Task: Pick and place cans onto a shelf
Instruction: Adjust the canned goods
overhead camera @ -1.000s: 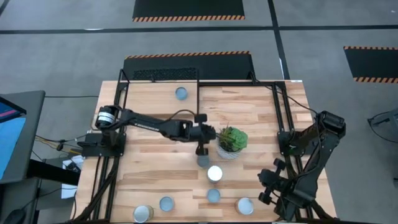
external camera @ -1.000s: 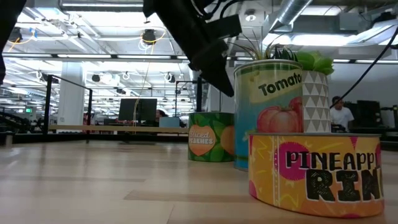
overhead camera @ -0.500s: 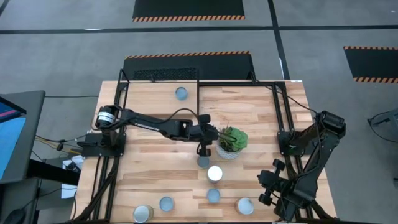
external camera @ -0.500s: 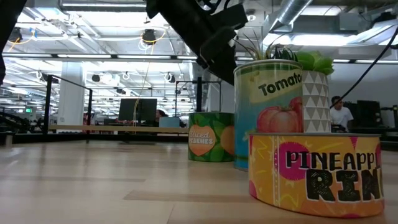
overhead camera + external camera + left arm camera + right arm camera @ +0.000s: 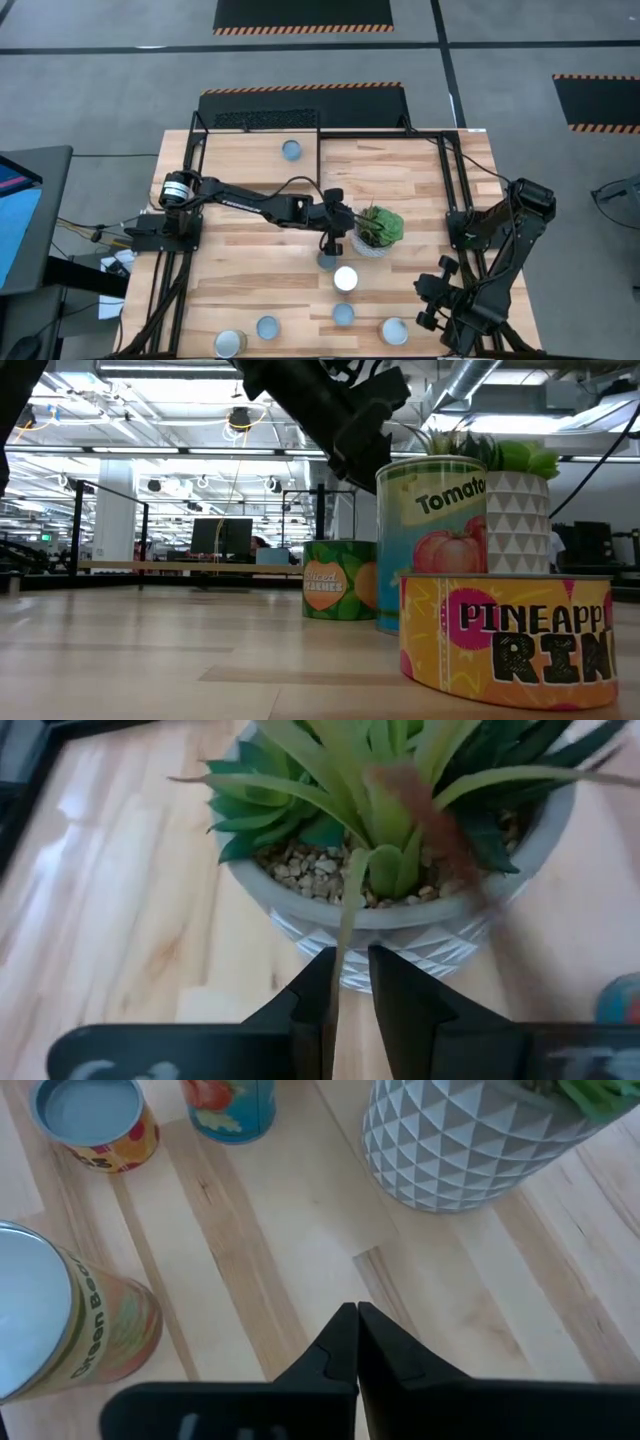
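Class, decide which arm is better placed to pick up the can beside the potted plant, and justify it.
Left. The left gripper hangs right by that can beside the plant, while the right gripper waits at the table's right edge.

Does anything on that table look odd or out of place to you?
Yes. The left gripper is part open around a long leaf of the potted plant, mid-table, instead of a can. The plant's pot also seems to have slid compared with a second ago. The nearby cans all stand upright, nothing spilled.

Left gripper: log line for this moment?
left gripper: part open, at potted plant | right gripper: shut, parked | shelf: one can
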Controlling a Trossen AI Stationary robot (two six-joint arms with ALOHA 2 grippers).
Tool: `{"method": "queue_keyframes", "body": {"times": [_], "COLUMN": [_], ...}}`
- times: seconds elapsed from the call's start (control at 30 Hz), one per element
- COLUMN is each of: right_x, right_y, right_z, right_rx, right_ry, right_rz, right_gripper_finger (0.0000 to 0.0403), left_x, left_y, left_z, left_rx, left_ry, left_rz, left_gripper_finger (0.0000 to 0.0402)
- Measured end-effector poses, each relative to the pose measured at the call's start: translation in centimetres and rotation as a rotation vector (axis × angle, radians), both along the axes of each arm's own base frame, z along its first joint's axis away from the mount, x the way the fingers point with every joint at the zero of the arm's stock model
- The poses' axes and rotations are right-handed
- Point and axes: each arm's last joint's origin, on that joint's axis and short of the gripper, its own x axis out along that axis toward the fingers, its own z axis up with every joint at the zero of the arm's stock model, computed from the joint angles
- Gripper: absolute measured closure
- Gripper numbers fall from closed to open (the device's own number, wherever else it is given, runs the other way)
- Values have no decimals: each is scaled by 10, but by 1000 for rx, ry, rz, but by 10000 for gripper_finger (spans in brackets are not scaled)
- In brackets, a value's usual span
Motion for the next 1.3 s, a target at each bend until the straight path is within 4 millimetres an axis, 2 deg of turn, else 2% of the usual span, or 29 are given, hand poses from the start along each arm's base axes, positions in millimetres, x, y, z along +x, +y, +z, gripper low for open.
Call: {"method": "queue_keyframes", "body": {"times": [0.17,0.33,0.4,0.5,0.63,0.73,0.9,1.07,1.3], "right_x": [0,0,0,0,0,-1,-2,-1,-1], "right_y": [0,1,1,1,2,2,3,4,5], "right_z": [0,0,0,0,0,0,0,0,-1], "right_rx": [0,7,8,12,14,16,18,26,53], "right_ry": [1,-2,-2,-3,-1,-1,-2,-5,2], "right_rz": [0,-1,-1,-1,2,7,9,8,7], "right_gripper_finger": [384,377,376,377,382,384,380,377,383], "left_x": [0,-9,-16,-21,-26,-29,-22,-17,-18], "left_y": [-2,2,4,1,-24,-51,-90,-107,-115], "left_z": [0,-2,0,13,32,35,8,29,29], "left_rx": [-16,57,92,53,-84,-150,-114,-65,-94], "left_ry": [7,109,155,196,234,227,167,36,39], "left_rz": [-9,63,109,123,34,-47,-136,-188,-231], "left_gripper_finger": [347,347,347,347,347,347,353,368,390]}}
